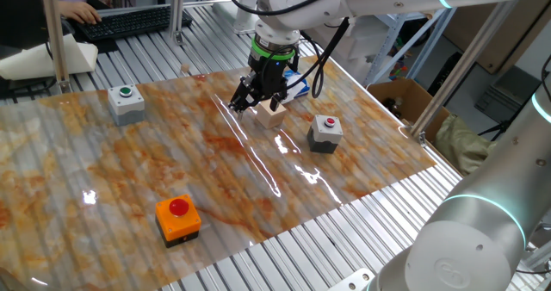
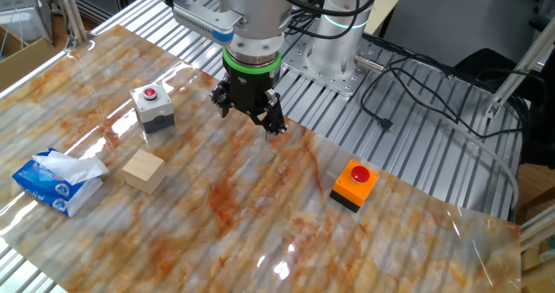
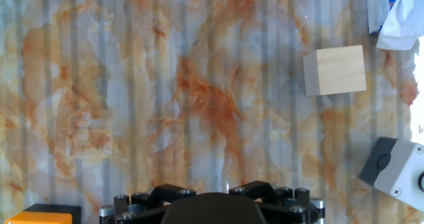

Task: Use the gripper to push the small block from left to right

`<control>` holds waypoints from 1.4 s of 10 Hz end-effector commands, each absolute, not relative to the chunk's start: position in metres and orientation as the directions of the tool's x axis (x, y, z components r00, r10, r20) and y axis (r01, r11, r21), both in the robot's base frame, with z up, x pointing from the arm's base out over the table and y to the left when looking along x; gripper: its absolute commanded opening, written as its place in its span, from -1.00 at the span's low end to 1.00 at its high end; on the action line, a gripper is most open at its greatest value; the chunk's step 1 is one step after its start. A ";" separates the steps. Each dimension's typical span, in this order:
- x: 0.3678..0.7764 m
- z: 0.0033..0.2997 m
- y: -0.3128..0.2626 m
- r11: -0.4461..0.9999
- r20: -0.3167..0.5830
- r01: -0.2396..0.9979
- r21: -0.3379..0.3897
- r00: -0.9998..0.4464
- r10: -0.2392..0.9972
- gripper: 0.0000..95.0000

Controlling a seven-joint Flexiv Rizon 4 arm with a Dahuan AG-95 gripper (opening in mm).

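Right now the gripper (image 2: 249, 111) hangs well above the marbled mat (image 2: 260, 206), its black fingers spread apart with nothing between them, so it reads as open and empty. The small block (image 2: 144, 171) sits on the mat apart from it. In the other fixed view the block lies to the gripper's left and nearer the camera, between a packet of tissues (image 2: 54, 182) and a grey box with a red button (image 2: 153, 107). In the hand view the block (image 3: 335, 70) shows in the upper right, with the tissues (image 3: 397, 15) beyond it and the grey box (image 3: 396, 169) below it at the right edge.

By my judgement this is the approach step: no contact has been made, and the block seems not yet pushed. The next move calls for lowering the fingers beside the block on its left face, close to the mat, then sweeping sideways. The grey box stands near, so the push wants a straight line that clears it.

An orange box with a red button (image 2: 354, 185) and a grey box with a green button (image 1: 126, 102) stand well apart from the work.
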State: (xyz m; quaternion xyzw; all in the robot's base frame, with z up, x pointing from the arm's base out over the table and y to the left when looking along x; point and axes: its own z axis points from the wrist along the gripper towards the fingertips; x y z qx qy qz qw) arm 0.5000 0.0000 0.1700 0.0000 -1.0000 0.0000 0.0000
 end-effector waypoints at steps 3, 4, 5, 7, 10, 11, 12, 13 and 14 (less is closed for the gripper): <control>0.500 0.166 -0.006 0.950 -0.012 0.301 0.077 -0.953 0.303 -1.00; 0.499 0.164 -0.009 0.953 -0.012 0.292 0.079 -0.956 0.294 -1.00; 0.499 0.162 -0.013 0.956 -0.013 0.283 0.082 -0.959 0.285 -1.00; 0.500 0.160 -0.019 0.962 -0.017 0.262 0.082 -0.964 0.264 -1.00; 0.500 0.162 -0.024 0.966 -0.020 0.248 0.072 -0.968 0.250 -1.00; 0.500 0.163 -0.027 0.969 -0.023 0.236 0.067 -0.971 0.238 -1.00; 0.500 0.163 -0.029 0.971 -0.025 0.229 0.064 -0.973 0.231 -1.00; 0.501 0.164 -0.033 0.974 -0.027 0.218 0.060 -0.975 0.220 -1.00; 0.503 0.165 -0.037 0.977 -0.031 0.204 0.055 -0.978 0.206 -1.00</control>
